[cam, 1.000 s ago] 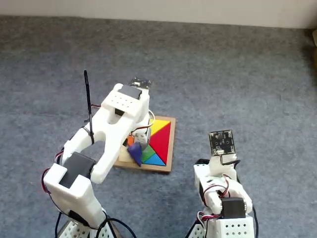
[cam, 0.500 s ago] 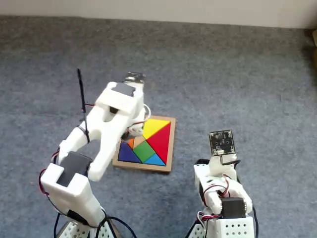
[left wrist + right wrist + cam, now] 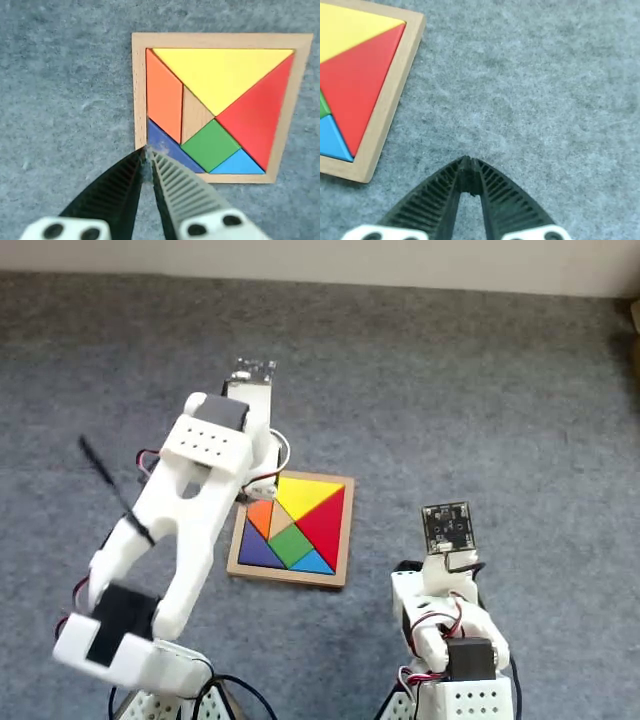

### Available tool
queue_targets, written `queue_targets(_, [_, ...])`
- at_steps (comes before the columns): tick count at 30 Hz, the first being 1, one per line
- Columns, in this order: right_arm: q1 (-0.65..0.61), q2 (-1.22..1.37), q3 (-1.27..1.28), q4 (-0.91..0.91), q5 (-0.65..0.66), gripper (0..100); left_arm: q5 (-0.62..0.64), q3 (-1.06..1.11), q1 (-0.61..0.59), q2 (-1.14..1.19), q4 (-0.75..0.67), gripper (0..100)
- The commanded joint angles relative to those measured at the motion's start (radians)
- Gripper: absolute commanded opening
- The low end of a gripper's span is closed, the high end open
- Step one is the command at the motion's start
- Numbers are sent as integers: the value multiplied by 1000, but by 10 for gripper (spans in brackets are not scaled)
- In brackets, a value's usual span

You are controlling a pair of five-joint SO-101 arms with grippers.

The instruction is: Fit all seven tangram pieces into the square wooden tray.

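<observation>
1. left wrist view: the left gripper (image 3: 146, 159) hangs pinched shut and empty over a corner of the square wooden tray (image 3: 139, 85).
2. coloured pieces lie flat inside, around a tan triangle (image 3: 196, 116) (piece or bare slot, i cannot tell).
3. the right gripper (image 3: 468, 180) is closed on nothing over the carpet (image 3: 545, 75).
4. risk: a low sweep of the left tips could catch the rim and pop out the dark blue piece (image 3: 165, 146).

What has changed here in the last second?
The left gripper let go of the dark blue piece, which was tilted at a corner of the tray and now lies flat inside, then drew back, shut and empty. The right gripper, the tray and the other pieces stayed put.
</observation>
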Motion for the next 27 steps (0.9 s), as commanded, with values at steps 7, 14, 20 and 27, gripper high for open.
queue_targets(7, [12,-12,107,5,-5,5,3,231,-42,-254,-176,6])
queue_targets(14, [12,-12,107,2,-5,5,2,541,-122,-437,-462,6])
queue_targets(20, [12,-12,107,2,-5,5,2,765,-142,-567,-689,6])
queue_targets(27, [12,-12,107,2,-5,5,2,958,-143,-627,-884,6])
